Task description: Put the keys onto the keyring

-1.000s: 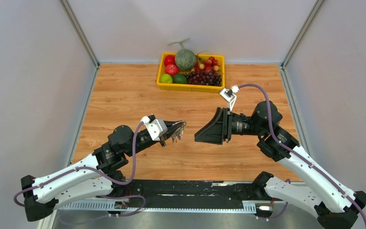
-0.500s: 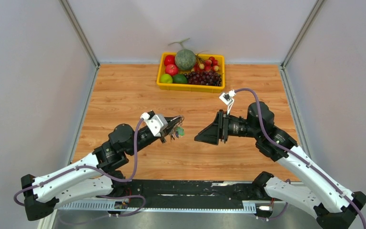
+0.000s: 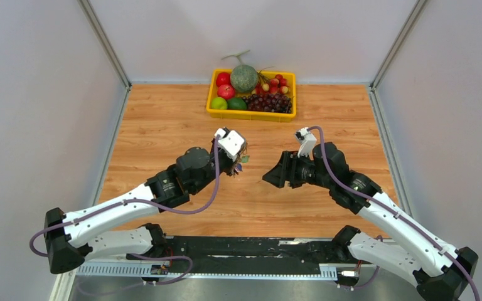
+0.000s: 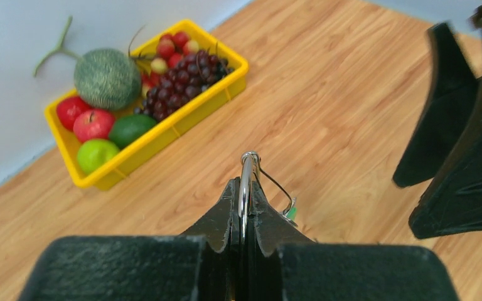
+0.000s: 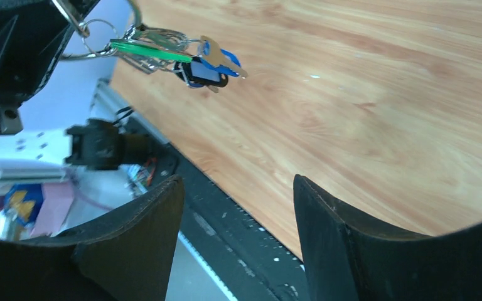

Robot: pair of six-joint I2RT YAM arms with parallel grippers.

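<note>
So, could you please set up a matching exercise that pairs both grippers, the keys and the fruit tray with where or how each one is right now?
Column 1
1. left gripper
2. right gripper
3. keys
4. yellow fruit tray

Column 2
A. open, holding nothing
B. at the far edge of the table
C. shut on the keyring
D. dangling in mid-air from the keyring

Pairs: 1-C, 2-A, 3-D, 4-B

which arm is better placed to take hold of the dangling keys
Right. The right pincer is open and empty with the keys ahead of it; the left pincer is shut on the keyring.
</note>
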